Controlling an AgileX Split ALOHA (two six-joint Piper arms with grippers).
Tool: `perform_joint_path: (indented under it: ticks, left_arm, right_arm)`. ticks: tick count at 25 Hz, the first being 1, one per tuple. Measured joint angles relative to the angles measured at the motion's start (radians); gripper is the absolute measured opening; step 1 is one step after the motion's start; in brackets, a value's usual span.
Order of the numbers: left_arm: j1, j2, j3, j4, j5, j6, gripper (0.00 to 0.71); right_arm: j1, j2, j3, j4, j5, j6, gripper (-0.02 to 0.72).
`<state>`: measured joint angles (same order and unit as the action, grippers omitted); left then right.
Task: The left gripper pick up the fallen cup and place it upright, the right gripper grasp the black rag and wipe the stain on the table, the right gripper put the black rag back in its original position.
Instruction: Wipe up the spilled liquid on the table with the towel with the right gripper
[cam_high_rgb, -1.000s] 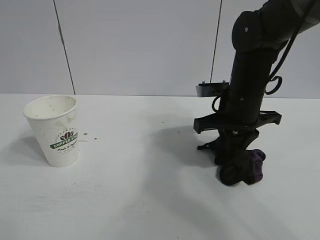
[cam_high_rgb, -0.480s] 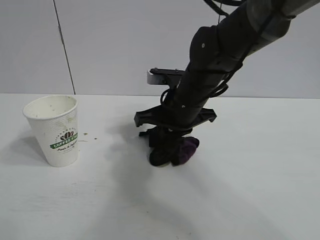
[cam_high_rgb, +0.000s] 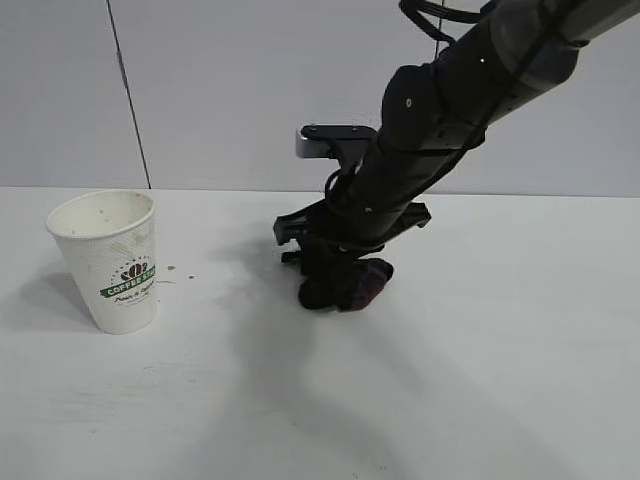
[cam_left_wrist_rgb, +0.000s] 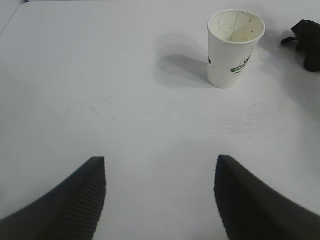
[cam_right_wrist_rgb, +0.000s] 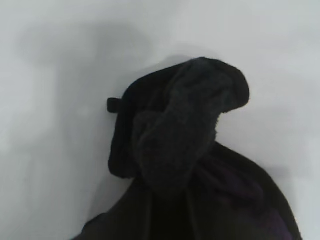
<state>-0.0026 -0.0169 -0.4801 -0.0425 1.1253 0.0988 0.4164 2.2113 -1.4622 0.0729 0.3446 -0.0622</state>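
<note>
The white paper cup (cam_high_rgb: 110, 262) with the green logo stands upright at the table's left, and shows too in the left wrist view (cam_left_wrist_rgb: 233, 50). A few tiny brown specks of the stain (cam_high_rgb: 172, 270) lie just right of it. My right gripper (cam_high_rgb: 326, 270) is shut on the black rag (cam_high_rgb: 346, 285) and holds it down on the table near the middle, well right of the specks. The rag (cam_right_wrist_rgb: 185, 130) covers the middle and bottom of the right wrist view and hides the fingers. My left gripper (cam_left_wrist_rgb: 160, 200) hovers open and empty over bare table, well back from the cup.
The white table (cam_high_rgb: 480, 380) stretches wide on all sides of the rag. A grey panelled wall (cam_high_rgb: 260, 90) stands behind it. The right arm (cam_high_rgb: 450, 100) slants down from the upper right over the table's middle.
The right arm has swept the rag from the right side of the table leftward to the middle, then nudged it slightly away. The cup and left gripper have not moved.
</note>
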Motion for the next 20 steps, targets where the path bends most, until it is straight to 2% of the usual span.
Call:
perform_joint_path:
  ticks: [4, 7, 9, 11, 13, 15, 20]
  left_arm:
    - [0.000, 0.000, 0.000, 0.000, 0.000, 0.000, 0.456]
    - [0.000, 0.000, 0.000, 0.000, 0.000, 0.000, 0.456]
    - [0.000, 0.000, 0.000, 0.000, 0.000, 0.000, 0.456]
    - [0.000, 0.000, 0.000, 0.000, 0.000, 0.000, 0.456]
    - [0.000, 0.000, 0.000, 0.000, 0.000, 0.000, 0.456]
    - [0.000, 0.000, 0.000, 0.000, 0.000, 0.000, 0.456]
    - [0.000, 0.000, 0.000, 0.000, 0.000, 0.000, 0.456]
  right_arm:
    - [-0.079, -0.011, -0.006, -0.052, 0.112, 0.062, 0.061]
    - [-0.126, -0.020, -0.014, -0.058, 0.219, 0.089, 0.061]
    - [-0.143, -0.027, -0.017, -0.058, 0.312, 0.089, 0.061]
    - [-0.150, -0.038, -0.018, -0.046, 0.398, 0.062, 0.061]
    - [-0.153, -0.050, -0.014, 0.003, 0.485, 0.014, 0.061]
    - [-0.153, -0.065, -0.006, 0.079, 0.531, -0.051, 0.061]
    - [-0.146, -0.123, -0.003, 0.308, 0.547, -0.170, 0.053]
